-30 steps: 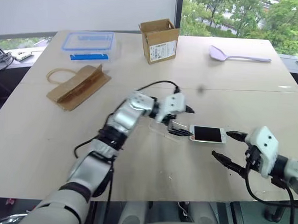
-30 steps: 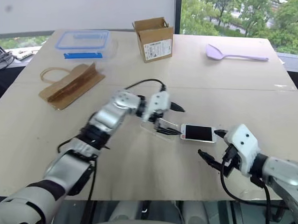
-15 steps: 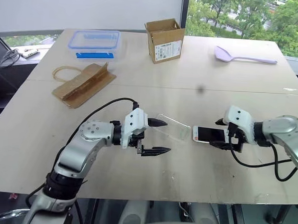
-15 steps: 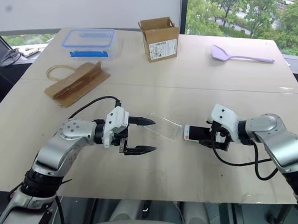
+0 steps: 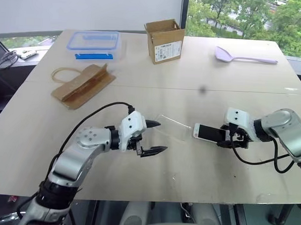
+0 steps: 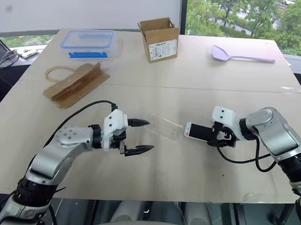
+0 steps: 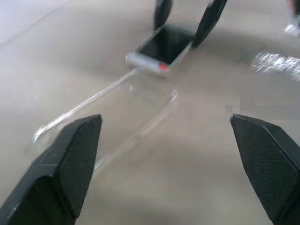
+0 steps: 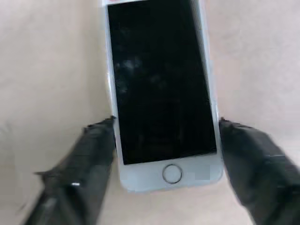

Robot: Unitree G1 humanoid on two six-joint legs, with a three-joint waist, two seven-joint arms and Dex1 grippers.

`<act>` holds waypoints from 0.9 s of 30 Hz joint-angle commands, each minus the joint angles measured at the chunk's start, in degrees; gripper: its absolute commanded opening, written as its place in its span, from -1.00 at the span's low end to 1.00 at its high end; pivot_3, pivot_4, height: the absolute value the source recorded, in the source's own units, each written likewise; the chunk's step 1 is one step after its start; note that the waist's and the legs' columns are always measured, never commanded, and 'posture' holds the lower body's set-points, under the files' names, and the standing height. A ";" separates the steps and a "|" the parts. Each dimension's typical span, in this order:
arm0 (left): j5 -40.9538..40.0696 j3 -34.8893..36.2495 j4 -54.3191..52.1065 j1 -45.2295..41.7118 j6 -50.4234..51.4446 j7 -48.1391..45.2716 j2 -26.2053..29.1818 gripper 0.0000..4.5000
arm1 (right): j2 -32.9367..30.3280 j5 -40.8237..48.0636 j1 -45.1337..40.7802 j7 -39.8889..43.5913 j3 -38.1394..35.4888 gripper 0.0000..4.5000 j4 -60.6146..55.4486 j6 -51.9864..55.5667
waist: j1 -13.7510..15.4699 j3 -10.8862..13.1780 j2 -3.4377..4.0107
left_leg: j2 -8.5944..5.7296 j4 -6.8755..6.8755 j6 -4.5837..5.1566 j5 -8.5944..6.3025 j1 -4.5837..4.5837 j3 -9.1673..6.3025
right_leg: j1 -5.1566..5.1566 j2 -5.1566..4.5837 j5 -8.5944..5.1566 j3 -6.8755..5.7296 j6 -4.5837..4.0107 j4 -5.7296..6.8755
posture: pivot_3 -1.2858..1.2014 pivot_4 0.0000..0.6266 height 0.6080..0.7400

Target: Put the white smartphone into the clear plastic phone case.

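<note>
- Left eye view: the white smartphone (image 5: pixel 209 132) lies flat, screen up, on the worktop (image 5: pixel 193 69), towards the right. The right claw (image 5: pixel 232 141) sits at its right-hand end, one black finger on each long side; contact cannot be judged from here. The clear plastic phone case (image 5: pixel 172 127) lies just left of the phone, a narrow gap between them. The left claw (image 5: pixel 155 137) is beside the case's left end, released, fingers spread wide with nothing between them.
- Further back stand a cardboard box (image 5: pixel 164 40), a blue-rimmed container (image 5: pixel 93 43), a brown paper bag (image 5: pixel 83 84) and a lilac spatula (image 5: pixel 244 57).
- Left wrist view: the case (image 7: pixel 112 110) lies ahead of the two spread fingers (image 7: pixel 70 164), apart from both, and the phone (image 7: pixel 161 49) lies beyond it.
- Right wrist view: the fingers (image 8: pixel 86 154) flank the phone's (image 8: pixel 161 89) home-button end, hard against its edges or a hair off; a firm grasp cannot be told.
</note>
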 commanded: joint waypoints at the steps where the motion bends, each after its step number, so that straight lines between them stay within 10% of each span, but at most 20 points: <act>1: 1.46 -0.68 4.64 -3.46 -3.78 -0.91 -0.29 1.00 | 0.17 0.22 3.08 -0.68 -0.92 0.28 -1.84 2.15 | 0.02 -0.01 -0.02 | 0.01 0.02 0.00 0.00 -0.01 0.00 | 0.00 0.02 0.00 0.00 0.00 -0.01 | 0.03 -0.52 1.00; 13: 10.05 -13.53 37.04 -24.76 -23.17 -19.70 -6.03 1.00 | 0.81 5.73 20.77 -13.62 -16.99 0.28 -25.23 16.28 | 1.36 0.01 -0.03 | -0.15 0.01 -0.01 -0.01 -0.12 0.05 | -0.01 -0.06 0.01 -0.02 0.00 -0.06 | 0.03 -0.52 1.00; 17: 13.74 -15.72 48.06 -31.11 -27.68 -21.75 -9.64 0.47 | 1.18 7.02 24.41 -16.62 -20.35 0.28 -29.94 18.95 | 1.03 0.01 -0.03 | -0.18 0.09 0.00 0.00 -0.19 -0.03 | 0.00 -0.04 0.00 -0.10 0.03 -0.05 | 0.03 -0.52 1.00; 23: 15.36 -15.36 54.23 -33.39 -31.09 -24.28 -11.12 -0.86 | 2.49 9.21 27.50 -19.87 -23.53 0.28 -34.05 19.55 | 0.67 0.01 -0.04 | -0.15 0.08 0.00 -0.01 -0.18 -0.01 | -0.04 -0.02 0.00 -0.08 0.05 -0.01 | 0.03 -0.52 1.00; 27: 13.93 -13.93 44.08 -28.25 -25.34 -24.84 -7.49 -0.99 | 4.32 11.28 29.21 -20.88 -26.39 0.28 -36.11 17.40 | 0.18 0.01 -0.04 | -0.08 0.09 0.01 0.00 -0.17 -0.04 | -0.04 -0.02 -0.11 -0.07 0.24 0.04 | 0.03 -0.52 1.00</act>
